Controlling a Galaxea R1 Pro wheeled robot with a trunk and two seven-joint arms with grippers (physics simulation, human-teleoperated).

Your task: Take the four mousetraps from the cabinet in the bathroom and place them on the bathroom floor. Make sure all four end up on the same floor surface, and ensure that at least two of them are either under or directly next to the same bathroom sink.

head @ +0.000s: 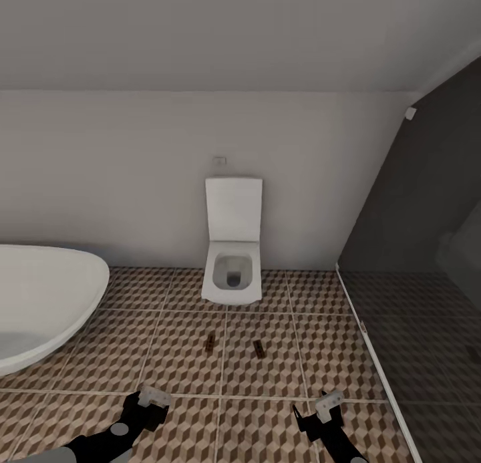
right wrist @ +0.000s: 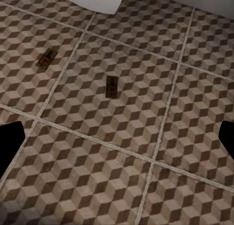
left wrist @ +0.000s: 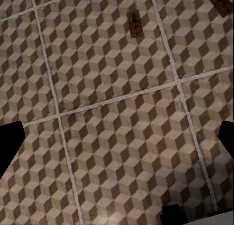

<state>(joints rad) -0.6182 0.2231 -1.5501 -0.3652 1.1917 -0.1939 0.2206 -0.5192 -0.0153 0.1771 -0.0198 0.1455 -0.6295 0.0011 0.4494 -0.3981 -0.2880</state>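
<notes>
Two mousetraps lie flat on the cube-patterned bathroom floor [head: 180,369] in front of the toilet, one [head: 210,343] left of the other [head: 258,347]. The left wrist view shows them as a near trap [left wrist: 135,24] and a far trap [left wrist: 220,2]. In the right wrist view they are a trap [right wrist: 111,86] and a second trap [right wrist: 47,59]. My left gripper [head: 152,397] [left wrist: 117,142] and right gripper [head: 326,405] [right wrist: 117,142] hang low over the tiles, short of the traps, both open and empty. The cabinet and sink are out of view.
A square white toilet [head: 232,266] stands against the back wall. An oval white bathtub [head: 40,302] fills the left side. A dark glass shower partition [head: 401,296] with a white floor rail runs along the right.
</notes>
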